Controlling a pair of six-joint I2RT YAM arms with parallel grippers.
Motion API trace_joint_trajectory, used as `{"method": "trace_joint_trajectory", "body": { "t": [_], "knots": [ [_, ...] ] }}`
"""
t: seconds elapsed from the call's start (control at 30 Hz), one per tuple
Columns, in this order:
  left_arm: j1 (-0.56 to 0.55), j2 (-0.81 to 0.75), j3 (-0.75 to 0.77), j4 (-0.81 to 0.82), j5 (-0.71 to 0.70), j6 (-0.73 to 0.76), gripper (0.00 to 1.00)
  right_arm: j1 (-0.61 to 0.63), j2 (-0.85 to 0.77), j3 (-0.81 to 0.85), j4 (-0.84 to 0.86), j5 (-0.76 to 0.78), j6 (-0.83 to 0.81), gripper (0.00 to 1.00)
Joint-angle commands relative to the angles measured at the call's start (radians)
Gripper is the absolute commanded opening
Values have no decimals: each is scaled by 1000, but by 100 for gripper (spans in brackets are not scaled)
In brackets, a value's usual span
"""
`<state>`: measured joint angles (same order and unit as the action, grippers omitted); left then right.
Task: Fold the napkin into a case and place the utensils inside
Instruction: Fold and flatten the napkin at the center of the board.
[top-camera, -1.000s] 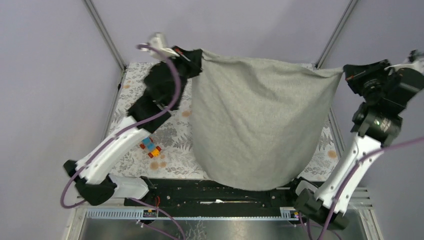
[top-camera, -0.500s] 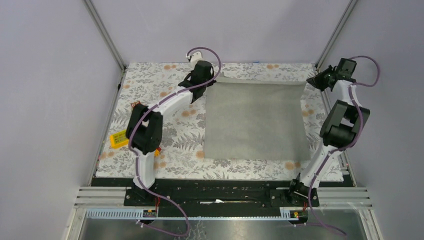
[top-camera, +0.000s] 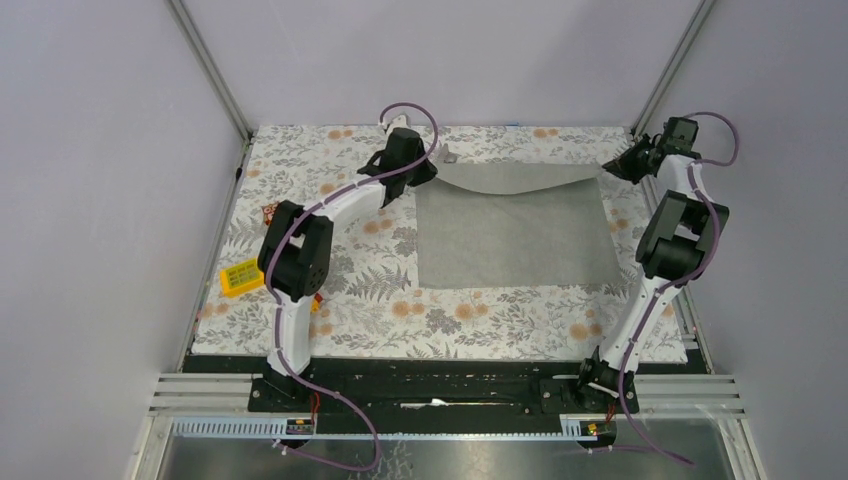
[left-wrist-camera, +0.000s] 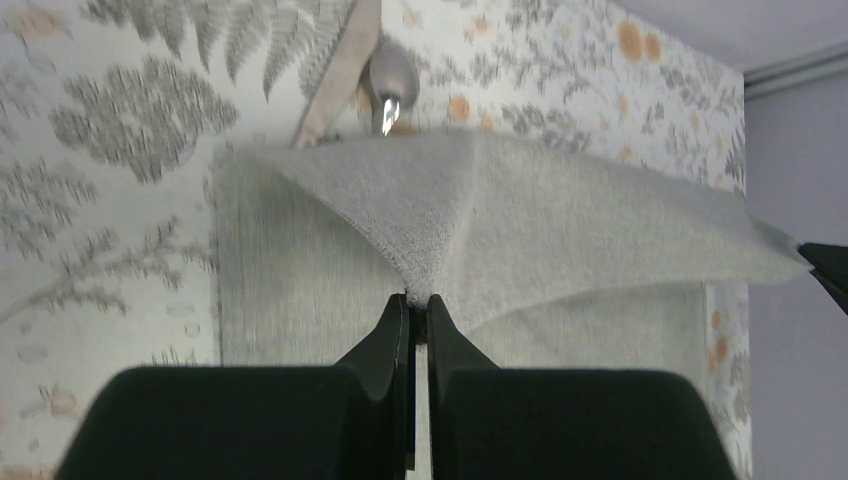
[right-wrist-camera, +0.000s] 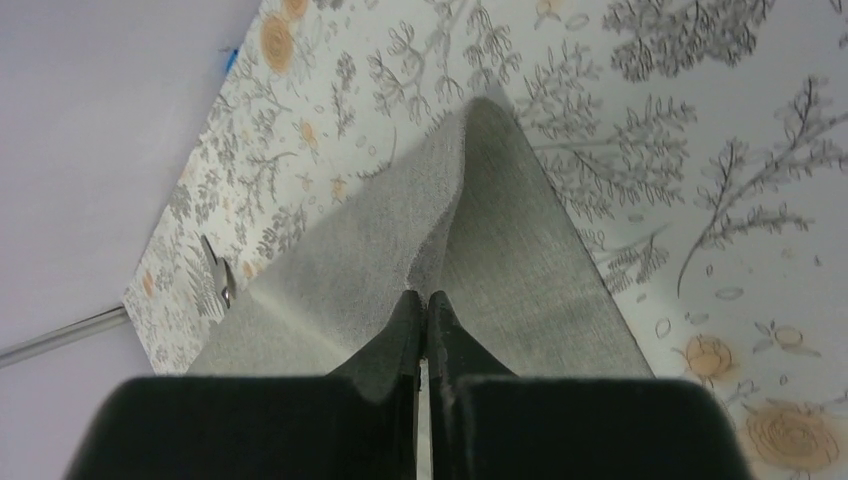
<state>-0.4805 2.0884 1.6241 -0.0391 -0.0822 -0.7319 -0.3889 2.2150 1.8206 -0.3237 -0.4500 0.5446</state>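
Note:
The grey napkin (top-camera: 515, 235) lies spread on the floral tablecloth, with its far edge lifted into a shallow arch. My left gripper (top-camera: 425, 166) is shut on the far left corner, and in the left wrist view the cloth (left-wrist-camera: 560, 220) rises from the pinched tips of that gripper (left-wrist-camera: 418, 300). My right gripper (top-camera: 612, 168) is shut on the far right corner; the right wrist view shows the fabric (right-wrist-camera: 370, 250) pinched in it (right-wrist-camera: 422, 297). The shiny utensils (left-wrist-camera: 390, 82) lie on the tablecloth just beyond the lifted far left edge and also show small in the right wrist view (right-wrist-camera: 218, 272).
A yellow block (top-camera: 240, 277) lies at the left edge of the tablecloth (top-camera: 330, 165), and a small reddish piece (top-camera: 270, 210) sits farther back. Metal frame posts (top-camera: 210, 70) stand at the far corners, with grey walls all round. The black base rail (top-camera: 430, 390) runs along the near edge.
A second ago both grippers held the napkin high, hanging as a sheet. It has come down flat on the table, and now its near edge has slid farther away.

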Motion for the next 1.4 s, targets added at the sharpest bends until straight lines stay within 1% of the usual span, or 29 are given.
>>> {"method": "trace_joint_trajectory", "body": {
  "t": [0.0,0.07,0.17,0.3,0.47,0.63,0.8,0.93,1.1,1.27,1.37],
  "knots": [
    [-15,-132,-87,-12,111,-82,0,-5,-138,-68,-92,14,-53,0],
    [-26,-175,-119,-77,122,-95,0,-5,-190,-125,-129,47,-67,0],
    [-33,-254,-185,-128,149,-80,0,-5,-280,-214,-175,125,-86,0],
    [-43,-340,-271,-197,188,-80,0,-6,-348,-282,-270,240,-125,0],
    [-56,-419,-421,-198,276,-137,0,-5,-419,-376,-326,382,-166,0],
    [-71,-432,-528,-189,323,-159,0,-7,-448,-491,-307,412,-163,0],
    [-100,-441,-580,-170,348,-176,0,-7,-475,-553,-277,436,-164,0],
    [-117,-442,-617,-179,341,-169,0,-8,-516,-586,-251,471,-165,0],
    [-124,-430,-623,-197,360,-161,0,-8,-556,-610,-253,498,-158,0],
    [-124,-469,-626,-225,321,-147,0,-13,-610,-628,-253,555,-154,0],
    [-124,-463,-641,-225,340,-155,0,-19,-610,-654,-247,545,-147,0]
  ]
}}
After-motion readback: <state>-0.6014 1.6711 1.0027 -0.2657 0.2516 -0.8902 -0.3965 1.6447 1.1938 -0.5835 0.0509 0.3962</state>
